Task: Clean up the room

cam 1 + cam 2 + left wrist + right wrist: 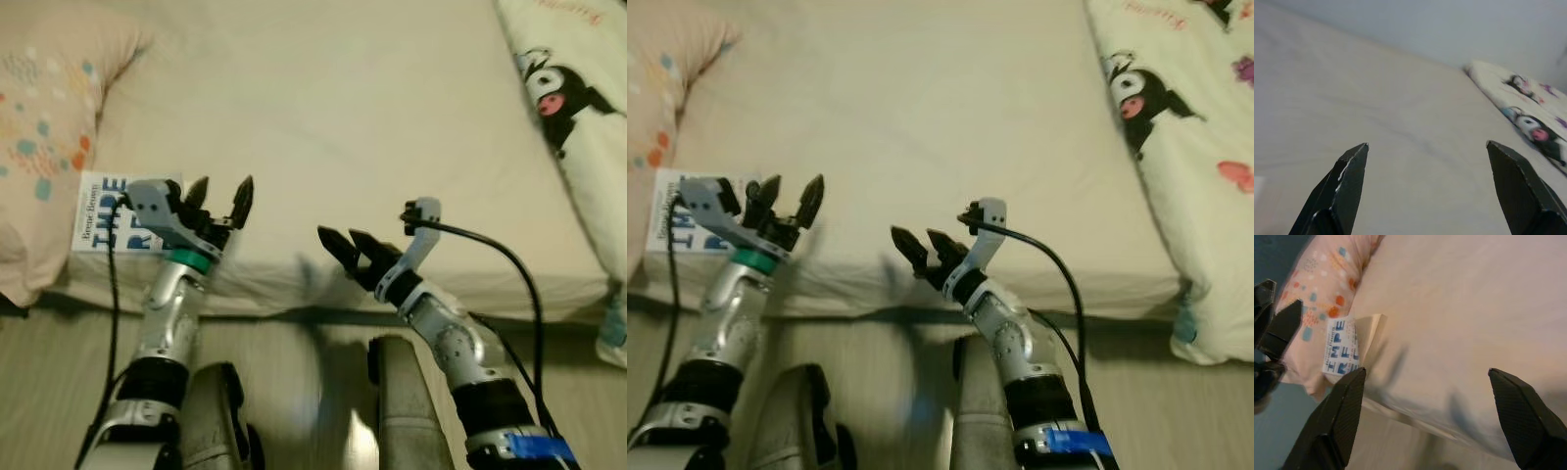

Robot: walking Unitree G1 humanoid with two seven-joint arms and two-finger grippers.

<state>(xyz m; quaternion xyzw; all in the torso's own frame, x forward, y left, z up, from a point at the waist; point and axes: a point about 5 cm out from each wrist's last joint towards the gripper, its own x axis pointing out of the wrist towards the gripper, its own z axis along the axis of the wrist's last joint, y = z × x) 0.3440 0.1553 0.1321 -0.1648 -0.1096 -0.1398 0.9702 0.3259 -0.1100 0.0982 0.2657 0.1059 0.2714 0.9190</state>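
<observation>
Right hand (340,242): black fingers spread, empty, raised at the bed's near edge.
Left hand (221,201): fingers spread, empty, just beside the book.
Book (98,213): propped up on the bed's near left corner, against the pillow (44,117).
Bed (333,108): beige sheet.
Blanket (573,108): cartoon print, right side.

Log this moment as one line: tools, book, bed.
left tool open, over bed edge beside book | right tool open, at bed edge, empty | book propped up on bed by pillow
</observation>
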